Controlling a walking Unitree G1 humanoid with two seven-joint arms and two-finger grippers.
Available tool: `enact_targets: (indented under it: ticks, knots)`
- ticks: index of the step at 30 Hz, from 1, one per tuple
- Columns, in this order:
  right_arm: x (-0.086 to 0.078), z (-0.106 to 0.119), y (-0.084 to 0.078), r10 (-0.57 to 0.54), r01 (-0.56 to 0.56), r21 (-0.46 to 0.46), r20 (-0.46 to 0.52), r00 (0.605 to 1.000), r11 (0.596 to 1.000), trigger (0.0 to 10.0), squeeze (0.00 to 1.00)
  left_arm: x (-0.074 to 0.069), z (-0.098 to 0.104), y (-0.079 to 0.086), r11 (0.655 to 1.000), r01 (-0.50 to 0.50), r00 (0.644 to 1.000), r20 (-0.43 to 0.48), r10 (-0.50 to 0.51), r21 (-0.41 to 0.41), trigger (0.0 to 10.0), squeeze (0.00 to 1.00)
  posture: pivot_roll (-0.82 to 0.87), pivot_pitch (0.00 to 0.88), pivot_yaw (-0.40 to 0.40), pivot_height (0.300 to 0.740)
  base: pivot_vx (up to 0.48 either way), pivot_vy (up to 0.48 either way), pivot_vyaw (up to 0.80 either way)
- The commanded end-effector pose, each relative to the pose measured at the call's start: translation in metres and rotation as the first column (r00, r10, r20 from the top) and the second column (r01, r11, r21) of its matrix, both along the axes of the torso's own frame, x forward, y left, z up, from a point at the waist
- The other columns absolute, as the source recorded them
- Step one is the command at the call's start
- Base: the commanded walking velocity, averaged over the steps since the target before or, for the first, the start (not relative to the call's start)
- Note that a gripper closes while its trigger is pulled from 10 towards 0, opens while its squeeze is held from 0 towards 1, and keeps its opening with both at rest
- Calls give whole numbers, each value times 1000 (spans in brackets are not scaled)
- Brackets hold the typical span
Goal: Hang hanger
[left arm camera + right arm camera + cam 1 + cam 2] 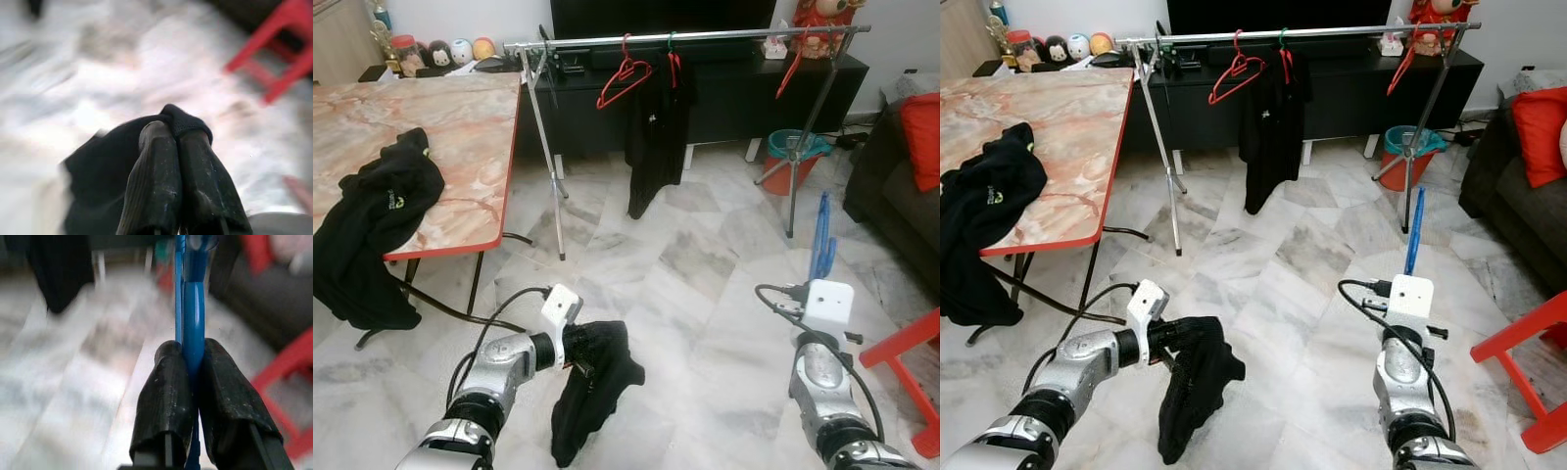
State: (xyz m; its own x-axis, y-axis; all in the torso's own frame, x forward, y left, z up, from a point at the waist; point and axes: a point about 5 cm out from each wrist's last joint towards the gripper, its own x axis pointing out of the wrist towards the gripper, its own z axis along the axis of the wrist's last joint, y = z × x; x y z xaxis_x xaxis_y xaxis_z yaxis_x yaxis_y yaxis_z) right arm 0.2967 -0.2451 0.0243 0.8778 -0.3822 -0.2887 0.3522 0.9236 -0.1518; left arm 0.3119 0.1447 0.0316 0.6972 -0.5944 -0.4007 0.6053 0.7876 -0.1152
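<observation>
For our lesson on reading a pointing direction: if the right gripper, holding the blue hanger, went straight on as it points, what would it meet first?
Probably the drying rack: the right gripper points the blue hanger across open floor towards it. Depth is uncertain.

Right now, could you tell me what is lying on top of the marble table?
A black garment lies on the marble table, spilling over its near edge. Whatever lies beneath it is hidden.
</observation>
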Motion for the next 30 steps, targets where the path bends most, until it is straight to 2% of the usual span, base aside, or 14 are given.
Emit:
enact_targets:
  ticks: [1,3,10,15,16,20,21,23,24,25,30]
  knots:
    - [-14,-20,3,-5,13,88,-93,996,996,10000,0,-2,-7,15,990,-128,992,3,128,60,10000,0,-162,0,25,740,0,0,0]
    - [-26,-34,8,14,9,152,-148,989,988,10000,0,-10,-19,25,968,-233,972,-21,236,89,10000,0,-165,0,27,740,0,0,0]
    - [-33,-40,13,25,-2,181,-125,992,984,10000,0,-21,-31,37,929,-358,931,-32,363,96,10000,0,-172,0,27,740,0,0,0]
    - [-34,-38,16,43,-29,213,-61,997,977,10000,0,-17,-23,39,887,-463,886,32,462,7,10000,0,-182,0,28,740,0,0,0]
    - [-36,-35,15,38,-35,228,-10,999,973,10000,0,-13,-15,38,866,-497,862,81,500,-59,10000,0,-192,0,27,740,0,0,0]
    - [-40,-34,15,34,-39,234,25,999,972,10000,0,-9,-6,36,853,-508,845,123,520,-121,10000,0,-194,0,25,740,0,0,0]
    - [-44,-33,14,34,-47,229,61,998,972,10000,0,-6,5,32,852,-492,836,178,520,-178,10000,0,-190,0,19,740,0,0,0]
    - [-47,-33,15,35,-51,226,73,997,973,10000,0,-4,13,28,862,-468,835,225,503,-194,10000,0,-191,0,18,740,0,0,0]
    - [-50,-35,17,38,-54,230,75,996,972,10000,0,-4,17,23,881,-440,838,274,472,-172,10000,0,-196,0,19,740,0,0,0]
    - [-53,-38,19,43,-56,231,64,997,971,10000,0,-4,21,21,883,-435,830,301,470,-179,10000,0,-208,0,20,740,0,0,0]
    - [-62,-49,23,54,-55,237,11,999,970,10000,0,-6,32,15,867,-440,793,352,497,-234,10000,0,-201,0,14,740,0,0,0]
